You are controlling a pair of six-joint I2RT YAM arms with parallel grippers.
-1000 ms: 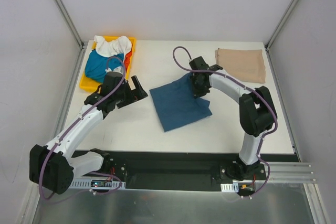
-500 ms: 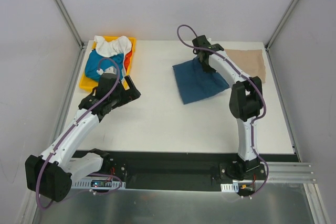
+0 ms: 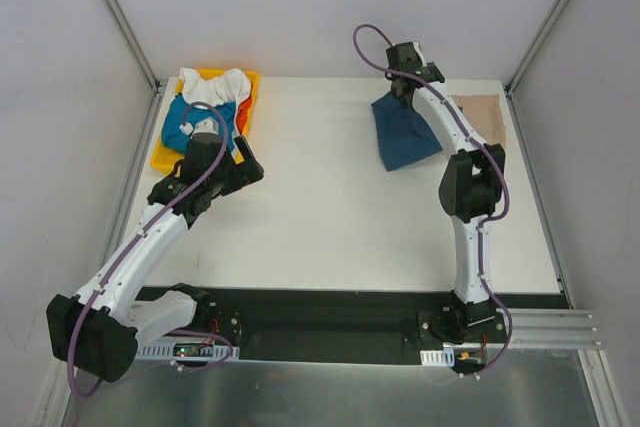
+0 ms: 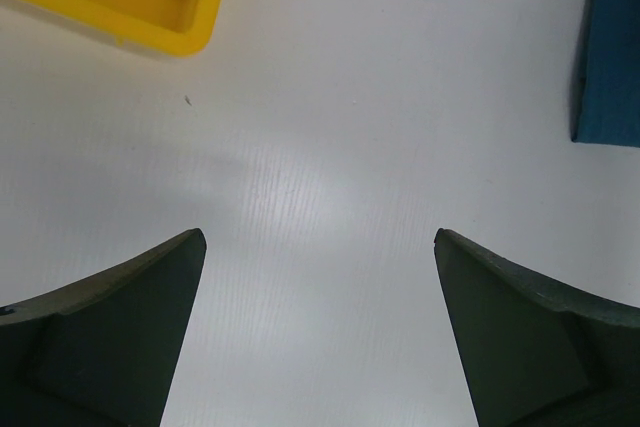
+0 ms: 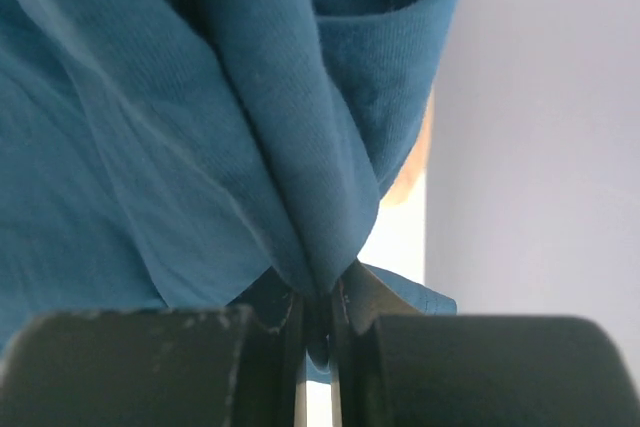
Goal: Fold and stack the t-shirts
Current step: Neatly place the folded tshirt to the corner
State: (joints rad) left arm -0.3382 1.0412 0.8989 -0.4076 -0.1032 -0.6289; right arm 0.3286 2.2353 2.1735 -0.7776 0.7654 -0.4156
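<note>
The folded navy blue t-shirt (image 3: 403, 134) hangs bunched from my right gripper (image 3: 408, 87), which is shut on a pinch of its cloth (image 5: 150, 147) near the table's back edge. The right gripper (image 5: 318, 297) has its jaws pressed together with fabric between them. Just right of it, the folded beige t-shirt (image 3: 487, 117) lies flat, partly behind the arm. My left gripper (image 3: 245, 162) hovers open and empty over bare table beside the tray; in the left wrist view the left gripper (image 4: 320, 247) has wide-spread fingers and the navy shirt's edge (image 4: 610, 47) shows at far right.
A yellow tray (image 3: 160, 155) at the back left holds crumpled teal (image 3: 185, 127), white (image 3: 212, 87) and orange-red (image 3: 243, 115) shirts. Its corner (image 4: 150, 32) shows in the left wrist view. Walls enclose the table on the left, right and back.
My right gripper has carried the navy shirt from the table's middle to the back right, beside the beige shirt. The left gripper drew back slightly toward the tray, still open.
</note>
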